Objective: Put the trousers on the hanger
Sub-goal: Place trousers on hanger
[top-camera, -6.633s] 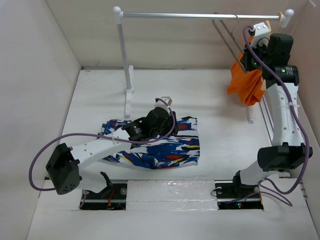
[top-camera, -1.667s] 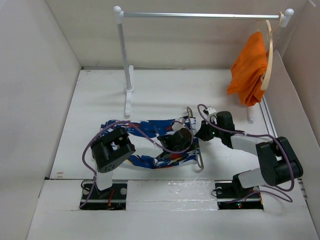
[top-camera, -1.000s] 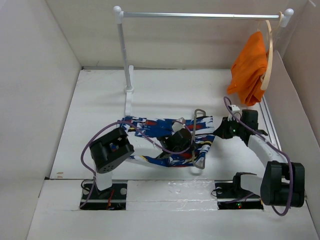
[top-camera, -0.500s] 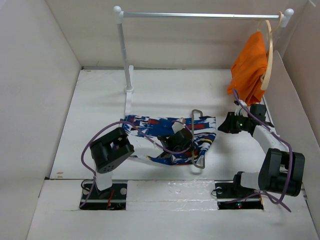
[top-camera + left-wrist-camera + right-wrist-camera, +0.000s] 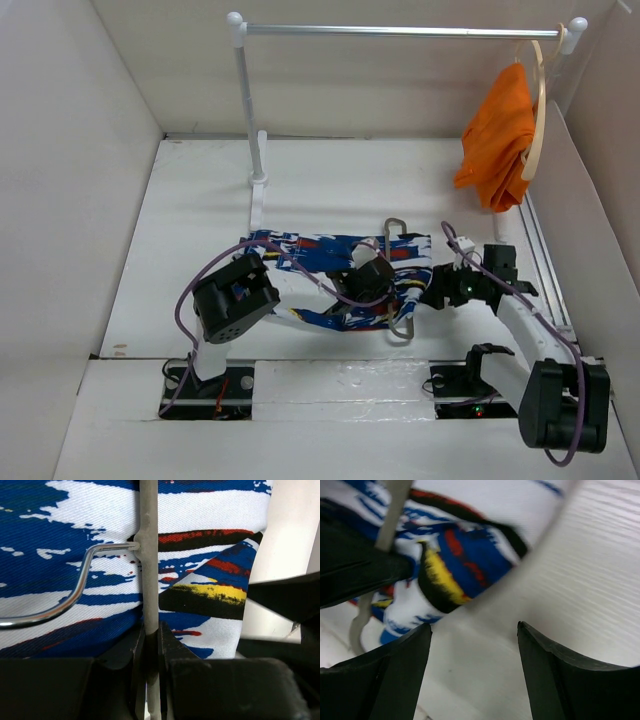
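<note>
The trousers [image 5: 320, 255], dark blue with red, white, yellow and black streaks, lie spread across the middle of the table. The grey wire hanger [image 5: 396, 223] crosses their right part, and the cloth's right end reaches past it. My left gripper [image 5: 366, 281] is shut on the hanger's straight bar [image 5: 148, 555], which runs up between the jaws over the trousers [image 5: 60, 530]; its hook [image 5: 75, 595] curves off to the left. My right gripper [image 5: 433, 291] stands open just right of the trousers' end [image 5: 455, 560], low over the bare table, with nothing between its fingers [image 5: 474, 627].
A clothes rail [image 5: 400, 31] spans the back on a white post [image 5: 245, 110]. At its right end an orange garment [image 5: 498, 140] hangs on a pale wooden hanger. White walls close in the left, back and right sides.
My right gripper has opened and let go of the trousers' right end, swung away to the right, then come back low beside it. The left gripper keeps hold of the hanger.
</note>
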